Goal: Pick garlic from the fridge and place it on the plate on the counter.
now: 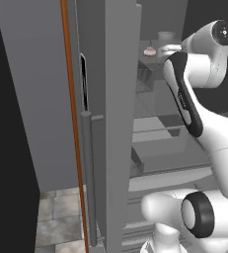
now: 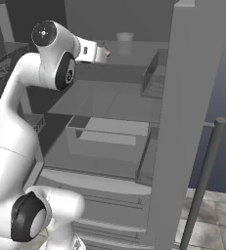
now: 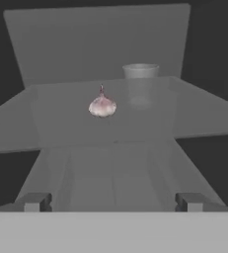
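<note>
We see our arm raised high and reaching forward. Our pincer (image 3: 113,201) holds its fingertips (image 3: 35,201) spread wide, gripping nothing.

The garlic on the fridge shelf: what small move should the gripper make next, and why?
Probably a short advance straight toward the garlic, jaws kept open. In the hand view the gripper has its tips spread wide with nothing between them, and the bulb sits further along the shelf, slightly left of centre. The cup stands behind it to the right, so a slight leftward correction may keep clear of it.
</note>
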{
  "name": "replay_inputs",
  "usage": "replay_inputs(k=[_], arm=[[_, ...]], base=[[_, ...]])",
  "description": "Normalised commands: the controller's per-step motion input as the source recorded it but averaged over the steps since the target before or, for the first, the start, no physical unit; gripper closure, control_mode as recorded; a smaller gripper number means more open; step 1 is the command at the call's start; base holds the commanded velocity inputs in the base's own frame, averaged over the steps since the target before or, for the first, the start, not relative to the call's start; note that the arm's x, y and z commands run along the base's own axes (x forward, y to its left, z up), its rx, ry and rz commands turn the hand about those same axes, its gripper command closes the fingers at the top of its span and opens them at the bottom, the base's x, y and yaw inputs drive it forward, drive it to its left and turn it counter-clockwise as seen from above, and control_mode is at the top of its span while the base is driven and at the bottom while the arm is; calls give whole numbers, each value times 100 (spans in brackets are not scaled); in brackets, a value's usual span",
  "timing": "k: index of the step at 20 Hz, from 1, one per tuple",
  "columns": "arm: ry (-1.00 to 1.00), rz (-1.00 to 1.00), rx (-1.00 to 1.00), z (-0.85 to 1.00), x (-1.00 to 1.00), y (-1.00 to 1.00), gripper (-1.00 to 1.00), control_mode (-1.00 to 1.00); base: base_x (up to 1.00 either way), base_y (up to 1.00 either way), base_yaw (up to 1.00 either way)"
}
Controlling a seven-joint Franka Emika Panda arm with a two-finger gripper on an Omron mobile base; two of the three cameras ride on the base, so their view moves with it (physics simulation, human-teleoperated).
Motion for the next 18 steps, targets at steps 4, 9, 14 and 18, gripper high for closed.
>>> replay_inputs(k=[4, 9, 14, 18], arm=[[0, -2, 0, -1, 31, 1, -100, -100], [0, 0, 0, -5, 48, 16, -100, -100], [0, 0, 0, 0, 61, 1, -100, -100], [0, 2, 0, 0, 69, 0, -100, -100]], base=[[0, 0, 0], [0, 0, 0], [0, 0, 0], [0, 0, 0]])
